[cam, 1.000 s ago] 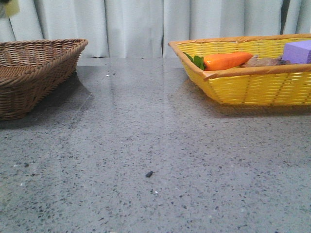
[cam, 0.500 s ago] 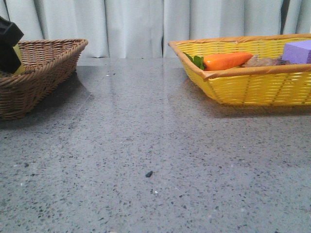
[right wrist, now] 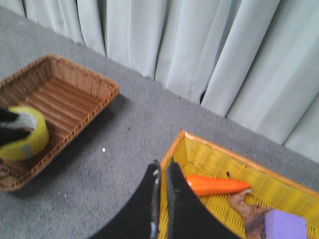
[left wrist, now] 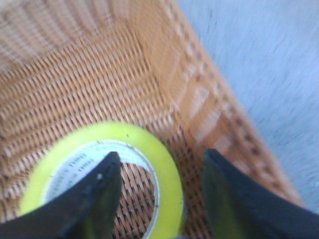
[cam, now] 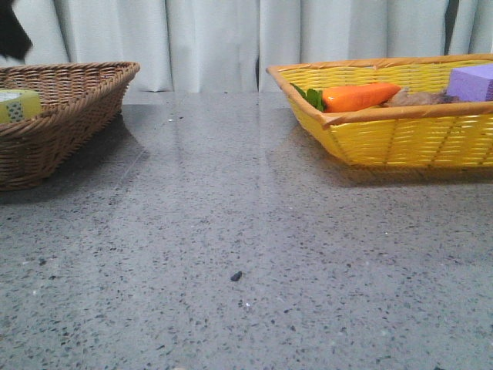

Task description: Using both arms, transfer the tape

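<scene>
The yellow tape roll point(cam: 18, 105) lies in the brown wicker basket point(cam: 77, 92) at the far left. In the left wrist view the tape point(left wrist: 167, 164) lies flat on the basket floor, its white core with green print showing. My left gripper point(left wrist: 162, 155) is open just above it, one finger over the core hole and one outside the roll, holding nothing. In the front view only a black piece of the left gripper point(cam: 12, 31) shows at the top left. My right gripper point(right wrist: 164, 168) is shut and empty, high over the yellow basket's near rim; the tape point(right wrist: 27, 133) shows in its view too.
A yellow wicker basket point(cam: 400, 139) at the right holds an orange carrot point(cam: 358, 96), a purple block point(cam: 471, 81) and a brown leaf-like scrap point(cam: 420, 98). Grey speckled table between the baskets, a small dark speck point(cam: 236, 275) on it. White curtain behind.
The left gripper came down into the brown basket with the tape, let it go and has risen. The tape now lies alone in the basket.
</scene>
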Robot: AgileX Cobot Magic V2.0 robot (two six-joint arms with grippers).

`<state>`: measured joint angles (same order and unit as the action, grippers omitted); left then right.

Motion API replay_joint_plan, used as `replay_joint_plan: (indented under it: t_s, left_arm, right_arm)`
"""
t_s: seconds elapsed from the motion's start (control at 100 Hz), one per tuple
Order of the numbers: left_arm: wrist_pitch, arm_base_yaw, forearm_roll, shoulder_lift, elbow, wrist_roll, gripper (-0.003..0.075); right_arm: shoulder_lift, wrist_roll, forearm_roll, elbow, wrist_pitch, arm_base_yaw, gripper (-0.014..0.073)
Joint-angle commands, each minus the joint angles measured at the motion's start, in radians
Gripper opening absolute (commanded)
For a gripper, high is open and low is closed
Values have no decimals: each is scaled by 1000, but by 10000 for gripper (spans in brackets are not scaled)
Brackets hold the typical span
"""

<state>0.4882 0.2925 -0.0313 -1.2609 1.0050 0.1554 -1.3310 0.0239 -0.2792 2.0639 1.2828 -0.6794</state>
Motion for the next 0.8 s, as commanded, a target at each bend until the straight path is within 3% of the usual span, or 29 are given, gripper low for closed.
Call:
replay_joint_plan:
  t_s: [0.0, 0.19, 0.43, 0.79]
  left_arm:
    - [-63, -1, -38, 103, 28, -6, 211]
    - [-67, -1, -90, 276, 28, -6, -22]
    - [-74, -1, -141, 473, -53, -6, -21]
    - [-158, -1, -213, 822, -403, -6, -21]
  right_arm:
    - [71, -5, -29, -66, -113, 3, -74]
    - [231, 44, -29, -353, -257, 3, -74]
    - [512, 116, -29, -749, -421, 3, -74]
    - [985, 179, -66, -1206, -600, 5, -74]
